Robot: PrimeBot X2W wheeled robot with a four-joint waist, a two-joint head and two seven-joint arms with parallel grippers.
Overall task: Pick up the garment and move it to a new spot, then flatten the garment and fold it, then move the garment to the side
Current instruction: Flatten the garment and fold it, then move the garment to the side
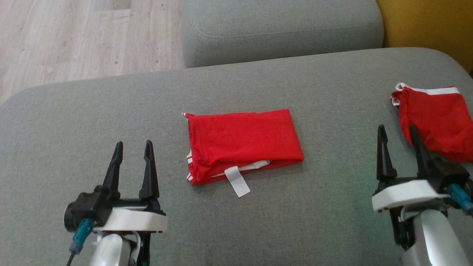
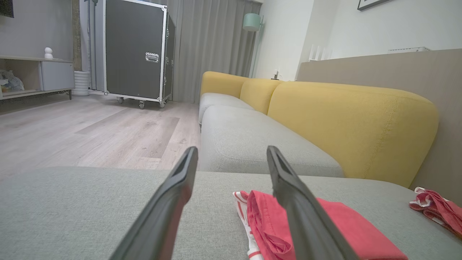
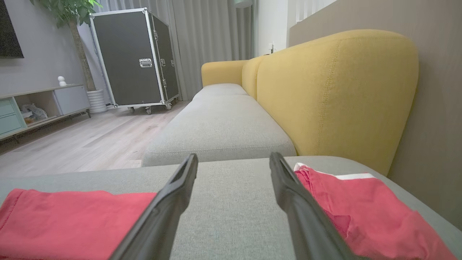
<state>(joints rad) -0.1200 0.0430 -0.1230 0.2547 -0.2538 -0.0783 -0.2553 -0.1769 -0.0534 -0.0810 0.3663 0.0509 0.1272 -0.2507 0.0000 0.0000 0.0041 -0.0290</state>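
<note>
Low over the grey fabric sofa cushion (image 1: 92, 111) sit the left gripper (image 1: 133, 144) and the right gripper (image 1: 396, 129) — each with dark fingers spread wide, holding nothing. Between them, apart from both, lies the folded red cloth garment (image 1: 242, 144), a white tag (image 1: 237, 181) poking from its near edge. A second rumpled red garment with white trim (image 1: 438, 120) lies just beside the right gripper.

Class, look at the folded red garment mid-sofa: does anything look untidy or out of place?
A white label sticks out from the folded red garment along its near edge, lying on the grey cushion, and striped trim peeks out at its left end, so the fold looks untidy.
</note>
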